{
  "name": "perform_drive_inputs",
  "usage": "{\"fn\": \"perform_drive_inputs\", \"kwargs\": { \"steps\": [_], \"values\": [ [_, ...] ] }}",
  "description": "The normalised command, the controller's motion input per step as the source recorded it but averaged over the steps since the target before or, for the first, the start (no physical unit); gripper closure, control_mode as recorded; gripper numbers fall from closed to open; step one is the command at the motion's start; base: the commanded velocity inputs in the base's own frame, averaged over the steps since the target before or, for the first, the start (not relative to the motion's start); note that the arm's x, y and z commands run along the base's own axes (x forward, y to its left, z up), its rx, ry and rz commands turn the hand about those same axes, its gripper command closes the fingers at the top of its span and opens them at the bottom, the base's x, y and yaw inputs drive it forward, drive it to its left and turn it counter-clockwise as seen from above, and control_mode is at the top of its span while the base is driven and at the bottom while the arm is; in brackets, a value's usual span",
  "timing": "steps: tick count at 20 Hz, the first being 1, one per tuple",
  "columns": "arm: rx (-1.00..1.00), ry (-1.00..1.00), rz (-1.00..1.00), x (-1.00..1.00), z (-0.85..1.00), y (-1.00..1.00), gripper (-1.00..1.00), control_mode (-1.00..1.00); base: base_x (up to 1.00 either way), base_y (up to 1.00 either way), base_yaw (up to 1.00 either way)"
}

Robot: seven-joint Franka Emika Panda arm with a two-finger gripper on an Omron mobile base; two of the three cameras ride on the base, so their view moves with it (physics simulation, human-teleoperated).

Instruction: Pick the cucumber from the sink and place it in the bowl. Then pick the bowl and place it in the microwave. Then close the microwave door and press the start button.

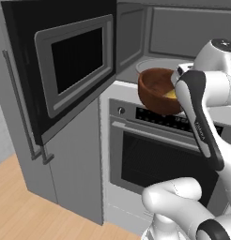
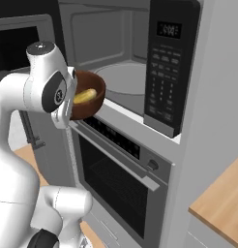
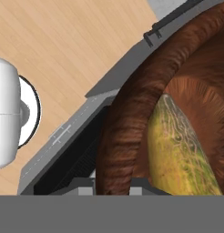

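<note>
The dark brown wooden bowl (image 1: pixel 154 91) (image 2: pixel 94 109) hangs in the air just in front of the open microwave (image 2: pixel 122 77), above the oven's top edge. The yellow cucumber (image 2: pixel 85 96) (image 1: pixel 170 94) (image 3: pixel 177 154) lies inside it. My gripper (image 3: pixel 113 184) is shut on the bowl's rim (image 3: pixel 125 132), one finger outside the wall and one inside. The microwave door (image 1: pixel 75 61) stands swung wide open to the left. The turntable plate (image 1: pixel 152 63) lies bare in the pale cavity behind the bowl. The sink is out of view.
The microwave's dark keypad panel (image 2: pixel 167 63) is to the right of the cavity. Directly below is the oven (image 1: pixel 150 159) (image 2: pixel 116 174) with its handle bar and button strip. A wooden counter corner (image 2: pixel 222 203) shows at lower right, and wooden floor (image 1: pixel 23 206) at lower left.
</note>
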Motion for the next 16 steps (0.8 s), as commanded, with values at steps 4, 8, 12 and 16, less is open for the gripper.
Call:
{"fn": "perform_drive_inputs", "kwargs": {
  "steps": [4,8,12,16],
  "values": [
    [0.0,-0.08,-0.06,0.0,0.38,0.0,1.0,-1.0,0.0,0.0,-0.01],
    [-0.01,-0.19,-0.1,0.0,0.54,0.0,1.0,-1.0,0.0,0.0,0.0],
    [0.0,-0.04,-0.13,0.37,0.23,-0.11,1.0,-1.0,0.0,0.0,0.0],
    [0.0,-0.02,-0.1,0.51,0.15,-0.35,1.0,-1.0,0.0,0.0,0.0]
  ]
}}
